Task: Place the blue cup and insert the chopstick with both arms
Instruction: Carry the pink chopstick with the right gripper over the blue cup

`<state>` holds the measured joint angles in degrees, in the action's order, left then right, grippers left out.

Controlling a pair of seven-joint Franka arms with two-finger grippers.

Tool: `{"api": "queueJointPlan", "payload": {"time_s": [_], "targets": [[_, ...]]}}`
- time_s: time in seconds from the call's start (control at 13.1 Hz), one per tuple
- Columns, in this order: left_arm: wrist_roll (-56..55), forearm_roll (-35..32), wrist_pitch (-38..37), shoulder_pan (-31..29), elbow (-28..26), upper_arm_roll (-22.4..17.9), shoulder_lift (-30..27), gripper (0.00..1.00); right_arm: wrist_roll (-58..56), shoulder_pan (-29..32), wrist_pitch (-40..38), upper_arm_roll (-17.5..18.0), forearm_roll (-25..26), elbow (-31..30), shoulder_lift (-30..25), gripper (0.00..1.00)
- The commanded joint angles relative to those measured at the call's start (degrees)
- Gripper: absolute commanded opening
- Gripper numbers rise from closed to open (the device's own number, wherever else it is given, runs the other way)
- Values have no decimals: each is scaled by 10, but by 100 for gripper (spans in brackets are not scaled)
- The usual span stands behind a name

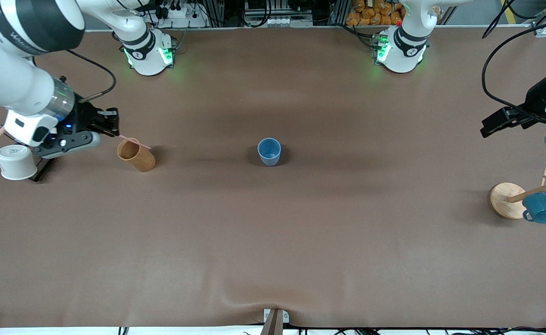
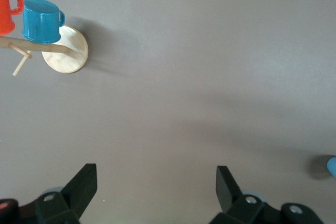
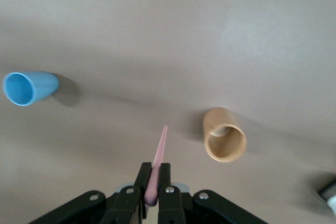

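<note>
Pinching the chopstick [image 3: 158, 162] by its thick end, the right gripper [image 3: 151, 182] hung beside the brown cup [image 1: 136, 155], the light, stiff stick aimed forward; the blue cup [image 1: 269, 151] stood upright, well apart, mid-table, while the left gripper [image 2: 156, 184] waited, fingers spread and empty, near the mug rack [image 1: 508, 200].

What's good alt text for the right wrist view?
The right gripper has its fingers shut on the pink chopstick, which points out over the brown table. The upright blue cup and brown cup stand apart on it.
</note>
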<state>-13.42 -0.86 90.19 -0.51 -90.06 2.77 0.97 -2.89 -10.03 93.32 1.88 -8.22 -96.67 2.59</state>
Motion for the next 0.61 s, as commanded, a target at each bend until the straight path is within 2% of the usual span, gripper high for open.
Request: {"api": "queueJointPlan", "payload": {"time_s": [0.0,0.38,0.54], "targets": [[29,-11,-11,-12,-7,6,-11,100,35,-45,35,-3,-24,9,15,0],[30,-12,-16,-13,-8,7,-13,100,164,-166,130,-3,-25,10,58,0],[31,-12,-15,-12,-8,9,-12,100,210,-189,157,-1,-24,12,75,0]]}}
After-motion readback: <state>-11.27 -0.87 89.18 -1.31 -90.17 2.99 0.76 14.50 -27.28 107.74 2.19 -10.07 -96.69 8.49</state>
